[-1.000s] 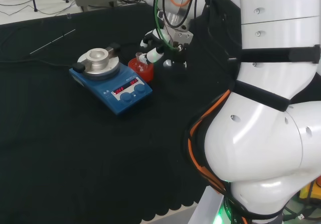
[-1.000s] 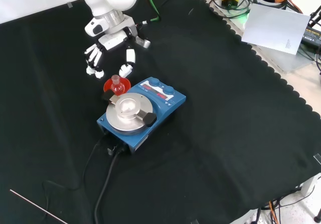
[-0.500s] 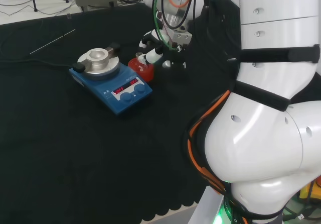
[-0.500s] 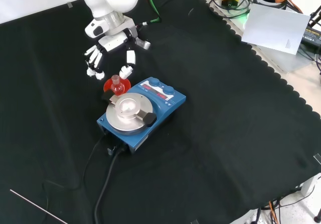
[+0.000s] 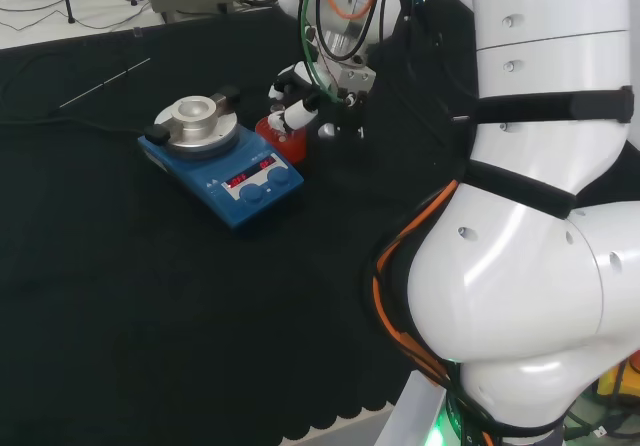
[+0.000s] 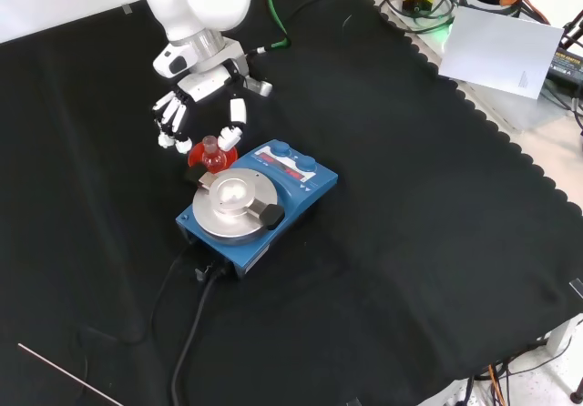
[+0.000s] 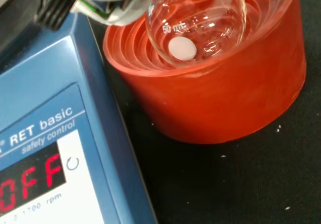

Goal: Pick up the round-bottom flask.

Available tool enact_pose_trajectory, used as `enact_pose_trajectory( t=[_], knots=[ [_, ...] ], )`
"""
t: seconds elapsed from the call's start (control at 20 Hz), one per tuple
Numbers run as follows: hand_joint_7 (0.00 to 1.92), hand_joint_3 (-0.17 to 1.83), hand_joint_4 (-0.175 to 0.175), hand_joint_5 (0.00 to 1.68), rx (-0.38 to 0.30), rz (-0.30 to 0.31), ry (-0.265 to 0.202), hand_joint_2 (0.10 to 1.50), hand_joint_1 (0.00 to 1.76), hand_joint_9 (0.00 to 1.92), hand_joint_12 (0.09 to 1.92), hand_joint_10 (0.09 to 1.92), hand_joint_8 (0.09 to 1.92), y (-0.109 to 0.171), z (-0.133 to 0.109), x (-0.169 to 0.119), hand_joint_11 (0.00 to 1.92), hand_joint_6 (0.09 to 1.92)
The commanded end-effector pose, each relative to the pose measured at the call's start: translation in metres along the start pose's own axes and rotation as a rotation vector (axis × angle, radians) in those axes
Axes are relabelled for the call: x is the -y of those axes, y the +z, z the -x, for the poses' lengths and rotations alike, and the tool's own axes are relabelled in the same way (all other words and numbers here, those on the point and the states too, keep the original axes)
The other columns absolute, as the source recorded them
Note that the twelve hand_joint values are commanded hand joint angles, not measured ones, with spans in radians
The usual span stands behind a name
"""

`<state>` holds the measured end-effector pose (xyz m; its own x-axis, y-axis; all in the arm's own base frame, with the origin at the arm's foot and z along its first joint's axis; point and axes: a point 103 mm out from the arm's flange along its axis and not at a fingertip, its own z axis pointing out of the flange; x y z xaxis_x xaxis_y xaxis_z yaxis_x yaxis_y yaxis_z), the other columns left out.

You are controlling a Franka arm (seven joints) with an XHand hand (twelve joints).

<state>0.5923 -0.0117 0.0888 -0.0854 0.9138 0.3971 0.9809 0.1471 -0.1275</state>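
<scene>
Head view: in the upper middle of the frame the robot hand (image 5: 300,106) hangs over the red ribbed stand (image 5: 281,137) beside the blue stirrer plate (image 5: 222,161); the flask itself is hard to make out here.

Front view: upper left, the round-bottom flask (image 6: 211,152) sits in its stand, fingers (image 6: 169,124) spread wide to either side, not closed. The grasp and lift remain.

Wrist view: the clear bulb rests in the stand; its neck is cut off.

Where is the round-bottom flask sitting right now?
In the front view the round-bottom flask sits in its red ribbed stand, just beyond the blue stirrer plate, towards its left side, with the hand poised right above it.
</scene>
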Motion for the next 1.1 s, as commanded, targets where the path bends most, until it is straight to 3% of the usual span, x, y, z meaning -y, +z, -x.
enact_pose_trajectory(
  t=[0.05,0.4,0.45,0.7,0.8,0.9,1.1],
  knots=[
    [0.38,0.78,0.039,0.70,-0.021,0.004,-0.011,0.57,0.94,0.48,1.36,0.62,0.60,0.002,-0.001,0.001,0.10,0.73],
    [0.39,0.77,0.044,0.74,-0.024,0.013,-0.004,0.58,0.94,0.49,1.36,0.62,0.60,0.006,0.001,0.002,0.10,0.75],
    [0.39,0.77,0.045,0.75,0.102,0.063,0.117,0.58,0.94,0.49,1.36,0.62,0.60,0.008,0.003,0.002,0.10,0.75],
    [0.40,0.76,0.063,0.87,0.019,0.070,0.104,0.60,0.96,0.51,1.35,0.62,0.60,0.006,0.005,0.002,0.12,0.73],
    [0.41,0.51,0.137,1.02,0.008,0.032,0.006,0.78,1.02,0.53,1.36,0.61,0.60,0.004,0.001,0.000,0.13,0.82],
    [0.43,0.36,0.167,1.10,0.006,0.042,-0.008,0.86,1.06,0.56,1.35,0.61,0.59,0.002,-0.004,-0.003,0.16,0.81],
    [0.46,0.35,0.175,1.13,0.032,0.053,-0.025,0.87,1.07,0.61,1.32,0.58,0.58,-0.008,0.008,0.007,0.23,0.81]
  ],
)
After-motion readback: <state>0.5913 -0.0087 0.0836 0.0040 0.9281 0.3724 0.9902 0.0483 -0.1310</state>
